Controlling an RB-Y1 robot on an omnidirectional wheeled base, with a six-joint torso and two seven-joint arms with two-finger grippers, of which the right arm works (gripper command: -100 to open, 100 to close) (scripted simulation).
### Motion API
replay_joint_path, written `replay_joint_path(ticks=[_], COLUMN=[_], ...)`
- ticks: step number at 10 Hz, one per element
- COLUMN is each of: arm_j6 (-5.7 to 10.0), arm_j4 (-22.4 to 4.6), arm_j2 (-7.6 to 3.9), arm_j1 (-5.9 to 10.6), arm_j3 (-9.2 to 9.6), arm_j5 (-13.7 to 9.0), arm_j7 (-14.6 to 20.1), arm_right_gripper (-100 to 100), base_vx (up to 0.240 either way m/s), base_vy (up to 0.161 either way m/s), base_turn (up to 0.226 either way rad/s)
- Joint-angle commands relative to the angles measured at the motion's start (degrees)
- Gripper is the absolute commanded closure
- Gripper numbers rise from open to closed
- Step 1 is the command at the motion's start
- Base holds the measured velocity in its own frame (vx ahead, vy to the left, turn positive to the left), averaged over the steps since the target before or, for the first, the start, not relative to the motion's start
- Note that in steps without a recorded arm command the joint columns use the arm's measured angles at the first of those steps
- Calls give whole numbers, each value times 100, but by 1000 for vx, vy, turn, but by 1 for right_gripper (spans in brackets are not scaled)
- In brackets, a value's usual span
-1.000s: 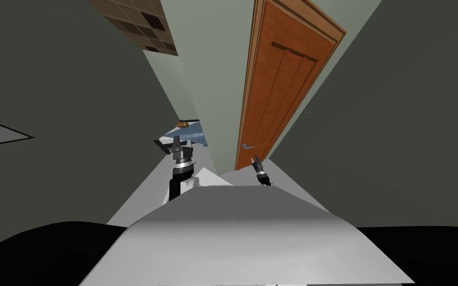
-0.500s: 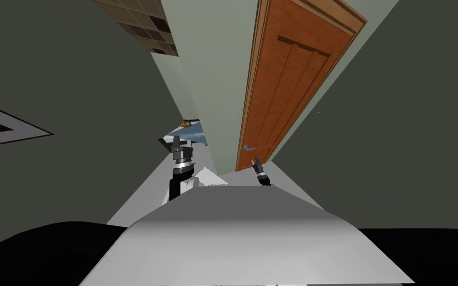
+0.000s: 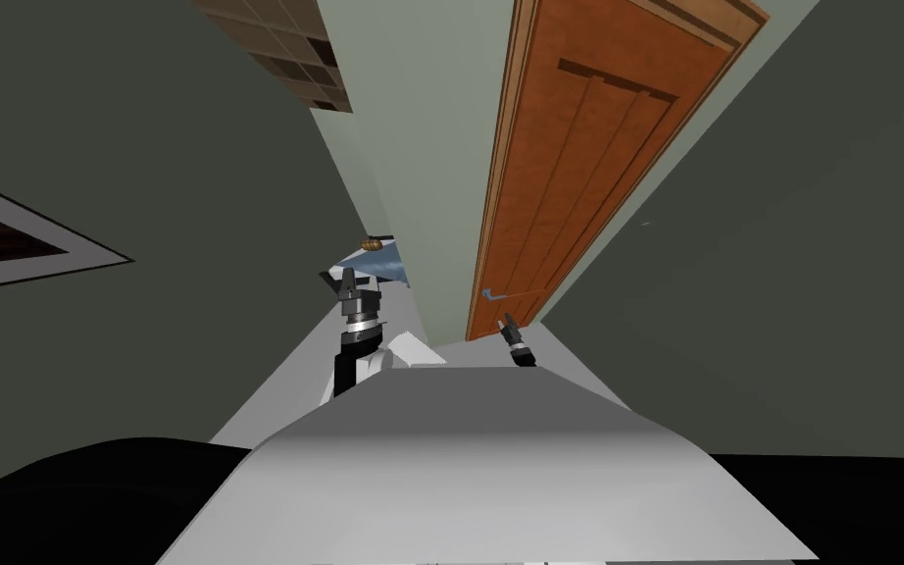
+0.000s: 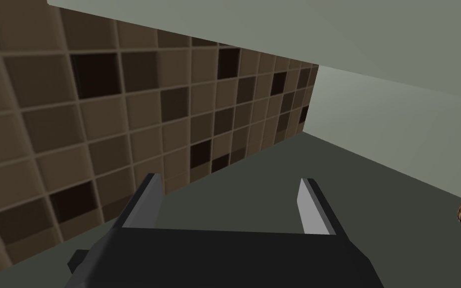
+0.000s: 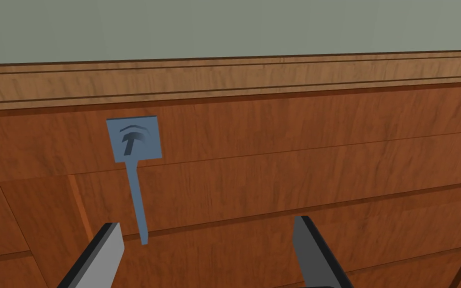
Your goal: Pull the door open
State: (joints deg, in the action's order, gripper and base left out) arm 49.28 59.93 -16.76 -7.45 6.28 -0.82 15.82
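A reddish-brown wooden door (image 3: 577, 157) stands shut in its lighter wood frame, ahead and to my right. Its blue-grey lever handle (image 3: 496, 293) sits low on the door. My right gripper (image 3: 508, 321) is just short of that handle. In the right wrist view the handle's square plate (image 5: 134, 139) and its thin lever (image 5: 138, 205) lie ahead of the open right gripper (image 5: 205, 250), with the lever's tip close to one finger (image 5: 105, 250). Nothing is between the fingers. My left gripper (image 3: 353, 286) is held out to my left, and the left gripper (image 4: 227, 207) is open and holds nothing.
A pale green wall stands around the door, with dark grey surfaces on both sides. A brown tiled wall (image 3: 283, 49) lies beyond on the left. A blue-topped surface (image 3: 376, 265) with a small brown checked object (image 3: 372, 243) shows past the left gripper. A framed picture (image 3: 9, 240) hangs at far left.
I have moved closer to the door, which now looms larger and higher in the head view. Both arms keep their pose, and the right gripper is nearer the handle.
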Motion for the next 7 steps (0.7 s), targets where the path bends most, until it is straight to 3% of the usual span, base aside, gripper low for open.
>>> replay_joint_path(ticks=[1,7], arm_j6=[76,182], arm_j4=[-286,-917], arm_j2=[-50,-154], arm_j1=[90,255], arm_j3=[17,39], arm_j5=[-25,-71], arm_j7=[38,116], arm_right_gripper=[-100,-100], base_vx=[80,35], base_vy=[-81,-47], base_turn=[157,68])
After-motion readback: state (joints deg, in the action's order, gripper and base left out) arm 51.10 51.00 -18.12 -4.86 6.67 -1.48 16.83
